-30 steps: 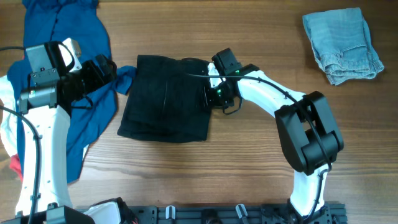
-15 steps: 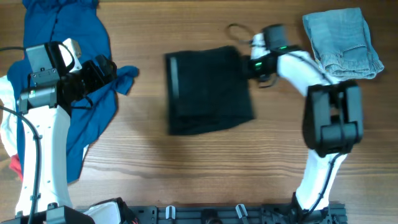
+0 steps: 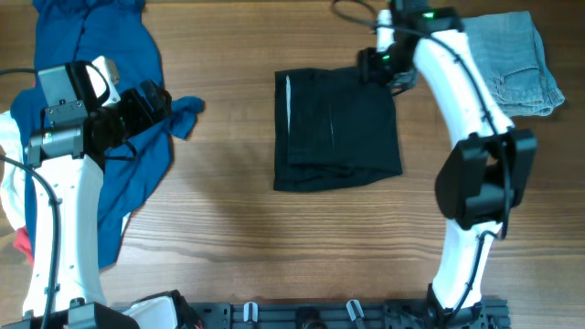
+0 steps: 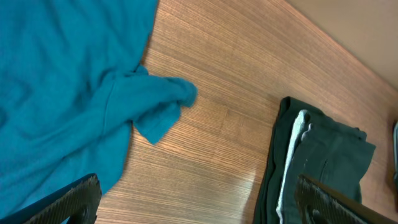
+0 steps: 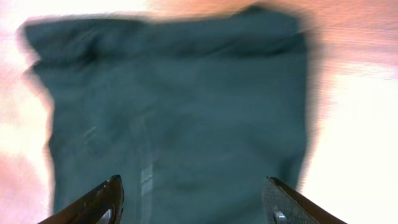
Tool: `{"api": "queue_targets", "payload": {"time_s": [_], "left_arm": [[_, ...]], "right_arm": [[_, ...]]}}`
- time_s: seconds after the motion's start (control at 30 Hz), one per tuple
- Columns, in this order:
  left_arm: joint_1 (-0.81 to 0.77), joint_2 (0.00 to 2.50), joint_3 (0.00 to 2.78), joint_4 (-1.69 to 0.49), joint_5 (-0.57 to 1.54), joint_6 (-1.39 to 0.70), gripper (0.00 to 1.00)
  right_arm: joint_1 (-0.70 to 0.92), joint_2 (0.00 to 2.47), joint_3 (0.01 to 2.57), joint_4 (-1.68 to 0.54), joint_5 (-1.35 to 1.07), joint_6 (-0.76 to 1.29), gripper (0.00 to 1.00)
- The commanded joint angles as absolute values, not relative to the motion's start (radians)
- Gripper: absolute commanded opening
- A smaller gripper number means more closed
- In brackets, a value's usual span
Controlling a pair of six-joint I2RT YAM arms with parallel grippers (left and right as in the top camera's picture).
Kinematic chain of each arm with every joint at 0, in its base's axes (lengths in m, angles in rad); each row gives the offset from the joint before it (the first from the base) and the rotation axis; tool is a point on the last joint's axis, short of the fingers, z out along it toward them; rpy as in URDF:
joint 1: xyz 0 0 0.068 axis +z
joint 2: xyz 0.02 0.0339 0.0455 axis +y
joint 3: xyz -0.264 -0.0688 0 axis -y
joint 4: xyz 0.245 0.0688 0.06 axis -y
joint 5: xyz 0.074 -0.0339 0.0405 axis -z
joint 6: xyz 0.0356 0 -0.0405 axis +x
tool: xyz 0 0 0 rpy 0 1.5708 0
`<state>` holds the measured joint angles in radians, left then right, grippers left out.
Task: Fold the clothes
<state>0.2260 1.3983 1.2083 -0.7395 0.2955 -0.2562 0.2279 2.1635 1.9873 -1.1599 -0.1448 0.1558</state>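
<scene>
A folded dark green-black garment (image 3: 336,128) lies mid-table, right of centre. It also shows blurred in the right wrist view (image 5: 180,112) and at the right edge of the left wrist view (image 4: 323,168). My right gripper (image 3: 382,62) hovers at the garment's far right corner, fingers partly open (image 5: 196,205) and empty above the cloth. A blue garment (image 3: 110,110) lies spread at the far left, seen too in the left wrist view (image 4: 68,93). My left gripper (image 3: 151,102) is open over its edge, holding nothing (image 4: 199,202).
A folded light-blue denim piece (image 3: 503,64) lies at the far right corner. White and red cloth (image 3: 11,210) lies at the left edge under the left arm. Bare wood shows between the blue and dark garments.
The right arm has dragged the dark garment from the centre-left to the right and swung up to the far side. Its gripper now stands open. The left arm has not moved.
</scene>
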Motion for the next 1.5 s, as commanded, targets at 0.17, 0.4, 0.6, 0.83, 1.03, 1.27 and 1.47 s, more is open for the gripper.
{"api": "queue_targets", "payload": {"time_s": [0.17,0.4,0.6,0.83,1.03,1.27,1.47], "left_arm": [[0.223,1.388,1.214,-0.722,0.286,-0.240,1.00],[0.223,1.388,1.214,-0.728,0.278,-0.240,1.00],[0.225,1.388,1.214,-0.748,0.186,-0.241,1.00],[0.345,1.388,1.214,-0.772,0.137,-0.365,1.00],[0.384,1.388,1.214,-0.776,0.137,-0.375,1.00],[0.384,1.388,1.210,-0.803,0.136,-0.375,1.00],[0.384,1.388,1.210,-0.805,0.137,-0.375,1.00]], "right_arm": [[0.604,2.205,1.982,-1.087,0.110,0.350,0.86],[0.669,2.340,1.982,-1.073,0.256,0.447,0.91],[0.669,2.406,1.982,-0.999,0.278,0.447,0.98],[0.670,2.455,1.982,-0.990,0.274,0.444,0.98],[0.668,2.514,1.981,-1.031,0.320,0.441,0.74],[0.650,2.545,1.969,-1.060,0.322,0.453,0.04],[0.605,2.494,2.002,-1.152,0.278,0.482,0.04]]}}
